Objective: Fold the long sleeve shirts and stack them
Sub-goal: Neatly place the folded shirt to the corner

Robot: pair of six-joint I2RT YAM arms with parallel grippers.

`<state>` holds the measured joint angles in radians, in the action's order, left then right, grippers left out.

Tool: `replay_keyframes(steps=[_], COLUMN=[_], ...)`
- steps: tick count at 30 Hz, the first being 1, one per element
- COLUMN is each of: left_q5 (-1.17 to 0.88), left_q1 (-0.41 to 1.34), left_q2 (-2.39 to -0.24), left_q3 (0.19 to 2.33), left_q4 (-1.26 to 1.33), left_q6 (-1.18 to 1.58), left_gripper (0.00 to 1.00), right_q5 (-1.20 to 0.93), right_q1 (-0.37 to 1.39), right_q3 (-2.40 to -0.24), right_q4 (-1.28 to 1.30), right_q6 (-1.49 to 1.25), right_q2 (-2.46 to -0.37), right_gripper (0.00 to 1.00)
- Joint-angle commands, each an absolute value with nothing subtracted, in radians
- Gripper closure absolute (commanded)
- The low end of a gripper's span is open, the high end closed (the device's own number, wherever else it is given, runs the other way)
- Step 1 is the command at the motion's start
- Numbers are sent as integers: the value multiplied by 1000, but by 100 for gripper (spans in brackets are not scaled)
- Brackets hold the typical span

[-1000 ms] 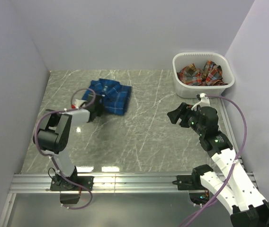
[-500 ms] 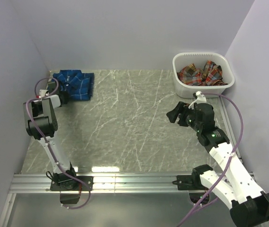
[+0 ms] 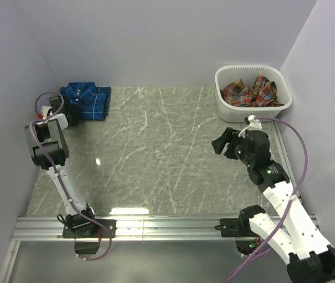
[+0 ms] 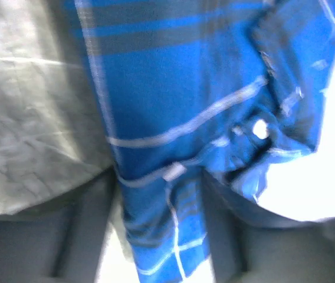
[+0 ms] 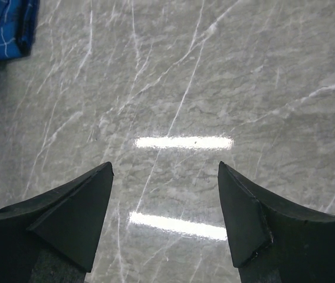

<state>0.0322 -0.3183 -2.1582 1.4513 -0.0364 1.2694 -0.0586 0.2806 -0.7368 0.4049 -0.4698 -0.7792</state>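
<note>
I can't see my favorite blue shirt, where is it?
In the top view, the blue shirt lies at the table's far left corner, beside the left gripper.

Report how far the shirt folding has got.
Done: the blue shirt lies folded at the far left corner of the table. In hand: the left tool has its cloth between the fingers; grip unclear. The right tool hangs open and empty. Left: the red shirt sits crumpled in the basket, unfolded, nothing stacked.
</note>
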Motion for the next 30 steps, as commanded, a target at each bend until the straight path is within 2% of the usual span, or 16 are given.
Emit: replay_keyframes(steps=[1,3,7,13,19,26,30], left_q5=[-21,-23,-20,-35,-77,-6,64], left_q1=[-319,-319,-319,-319,-319,-22,74], left_q2=[-2067,-1954,-1749,-1390,-1034,-778,-645], left_q3=[1354,1296,1215,1218,1244,1335,1310], left_q4=[-8,-8,-108,-372,-508,-623,-705], left_q6=[1275,1263,1181,899,634,424,371], left_gripper=[30,13,1,1,1,1,1], right_q5=[-2,47,101,231,294,394,437], right_q1=[273,273,275,273,275,273,273], right_q3=[-795,-807,-830,-916,-976,-971,-945], right_q4=[428,442,497,626,690,693,693], right_q6=[-457,-465,-485,-505,-488,-437,-405], right_q2=[-730,-715,-664,-623,-578,-456,-355], right_gripper=[21,20,18,17,17,17,17])
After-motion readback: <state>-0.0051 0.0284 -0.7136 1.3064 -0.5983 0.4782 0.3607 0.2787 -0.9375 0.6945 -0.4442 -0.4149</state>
